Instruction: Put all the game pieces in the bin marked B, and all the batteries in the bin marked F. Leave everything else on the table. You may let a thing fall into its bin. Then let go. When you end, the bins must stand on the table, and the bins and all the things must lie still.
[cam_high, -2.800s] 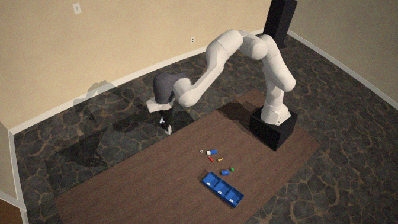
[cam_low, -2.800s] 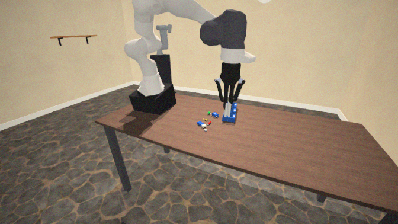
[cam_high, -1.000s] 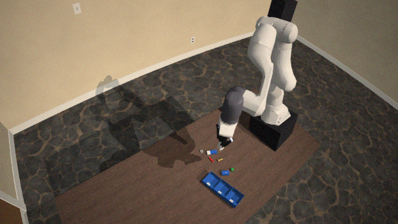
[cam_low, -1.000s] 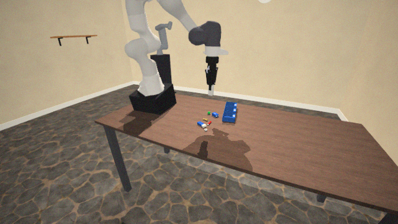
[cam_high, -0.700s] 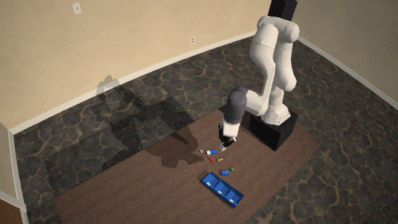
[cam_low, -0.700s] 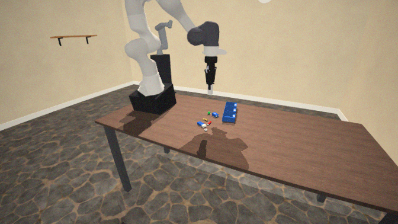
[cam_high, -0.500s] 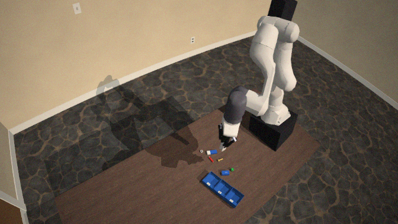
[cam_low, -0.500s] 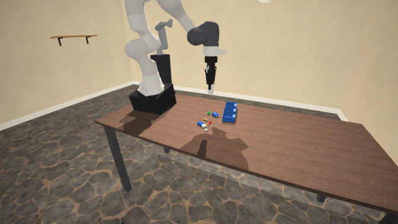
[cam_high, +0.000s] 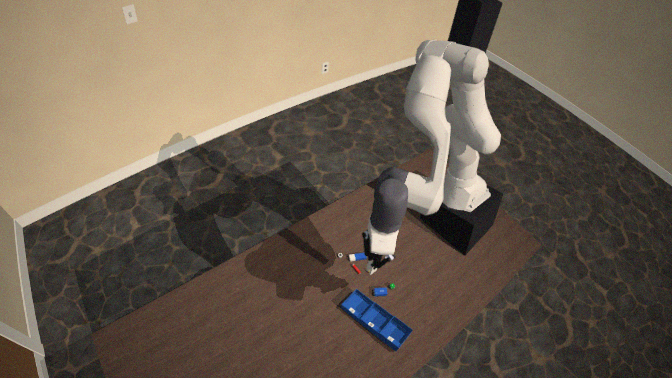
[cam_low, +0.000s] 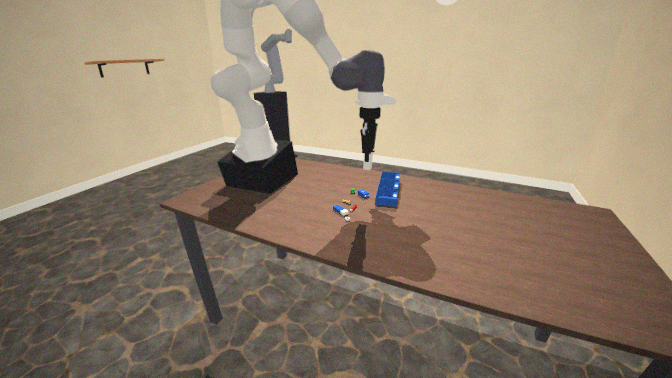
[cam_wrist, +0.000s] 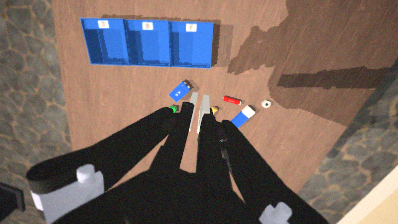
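Note:
A blue bin row (cam_wrist: 147, 42) with three compartments lies on the wooden table; its labels are too small to read. It also shows in the top view (cam_high: 376, 318) and the exterior view (cam_low: 388, 189). In front of it lie a blue battery (cam_wrist: 180, 91), a small green piece (cam_wrist: 173, 108), a small yellow piece (cam_wrist: 215, 108), a red item (cam_wrist: 231, 100), a blue-and-white eraser (cam_wrist: 243, 115) and a white ring (cam_wrist: 267, 104). My gripper (cam_wrist: 198, 102) (cam_low: 367, 165) is shut and empty. It hangs well above the table, over the green and yellow pieces, and points straight down.
The robot base (cam_high: 462, 220) stands on a black block at the table's far edge. The table edge runs close by the left end of the bin row (cam_high: 400, 350). The arm's shadow (cam_low: 385, 247) falls on the wood beside the small items.

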